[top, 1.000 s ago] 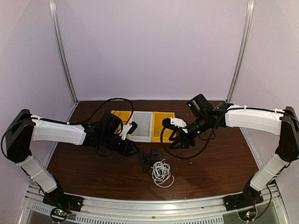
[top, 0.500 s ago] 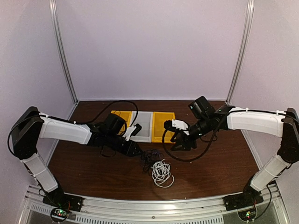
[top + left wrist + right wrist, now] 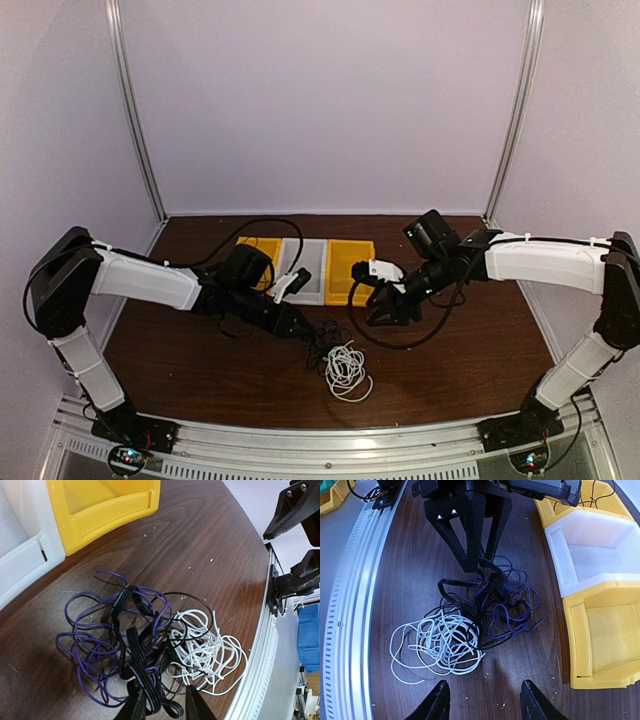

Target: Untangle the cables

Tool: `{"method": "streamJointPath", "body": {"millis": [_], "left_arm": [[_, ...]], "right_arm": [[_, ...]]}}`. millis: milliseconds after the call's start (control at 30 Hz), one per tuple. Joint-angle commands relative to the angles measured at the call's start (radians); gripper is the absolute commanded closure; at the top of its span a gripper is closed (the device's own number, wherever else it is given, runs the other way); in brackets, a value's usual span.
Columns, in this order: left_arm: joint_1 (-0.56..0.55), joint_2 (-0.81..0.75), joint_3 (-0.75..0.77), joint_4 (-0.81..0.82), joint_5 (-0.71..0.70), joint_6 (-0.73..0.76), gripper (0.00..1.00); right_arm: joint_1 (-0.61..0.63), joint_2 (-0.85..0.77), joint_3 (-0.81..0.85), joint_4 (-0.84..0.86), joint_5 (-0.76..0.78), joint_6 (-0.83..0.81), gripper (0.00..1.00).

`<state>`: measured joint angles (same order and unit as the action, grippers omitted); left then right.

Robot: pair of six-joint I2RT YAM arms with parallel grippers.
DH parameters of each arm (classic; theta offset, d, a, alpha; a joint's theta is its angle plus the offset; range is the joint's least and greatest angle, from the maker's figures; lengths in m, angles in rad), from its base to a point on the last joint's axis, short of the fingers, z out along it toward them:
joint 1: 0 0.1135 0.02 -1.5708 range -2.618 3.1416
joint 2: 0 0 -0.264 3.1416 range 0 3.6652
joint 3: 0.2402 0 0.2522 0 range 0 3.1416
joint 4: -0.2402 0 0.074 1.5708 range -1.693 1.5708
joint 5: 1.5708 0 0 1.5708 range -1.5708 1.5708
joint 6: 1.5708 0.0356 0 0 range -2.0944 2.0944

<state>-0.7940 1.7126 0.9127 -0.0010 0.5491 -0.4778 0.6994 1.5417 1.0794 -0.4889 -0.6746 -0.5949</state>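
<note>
To separate the cables [image 3: 335,355] near the tabletop's [image 3: 480,350] front edge, the left gripper [image 3: 166,706] straddles a black cable [image 3: 134,647], pinch unclear; the right gripper [image 3: 484,682] hovers open.

The dark brown wood-grain table [image 3: 190,375] carries 3 open bins in a row at its far middle: a yellow bin [image 3: 262,247], a white bin [image 3: 311,256] beside it, and a second yellow bin [image 3: 348,258]. Nearer the front lies 1 heap of cords, a purple cable [image 3: 82,640] and a black cable [image 3: 134,647] snarled together, with a white cable [image 3: 205,647] coiled against them. A few pale crumbs [image 3: 190,568] dot the wood.
</note>
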Motion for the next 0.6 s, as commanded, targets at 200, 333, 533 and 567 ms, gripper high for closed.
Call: {"method": "streamJointPath", "body": {"millis": [200, 333, 533, 567], "left_arm": [[-0.002, 0.039, 0.035, 0.057, 0.040, -0.022, 0.92], [-0.002, 0.014, 0.048, 0.040, 0.021, -0.022, 1.00], [-0.002, -0.109, 0.073, 0.029, 0.007, -0.031, 1.00], [-0.002, -0.126, 0.079, 0.023, -0.002, -0.032, 1.00]], "right_arm": [[0.006, -0.015, -0.011, 0.034, -0.006, 0.022, 0.51], [0.006, -0.013, -0.036, 0.149, -0.014, 0.072, 0.45], [0.005, 0.064, 0.003, 0.301, -0.102, 0.218, 0.37], [0.005, 0.080, 0.013, 0.332, -0.124, 0.246, 0.37]]}}
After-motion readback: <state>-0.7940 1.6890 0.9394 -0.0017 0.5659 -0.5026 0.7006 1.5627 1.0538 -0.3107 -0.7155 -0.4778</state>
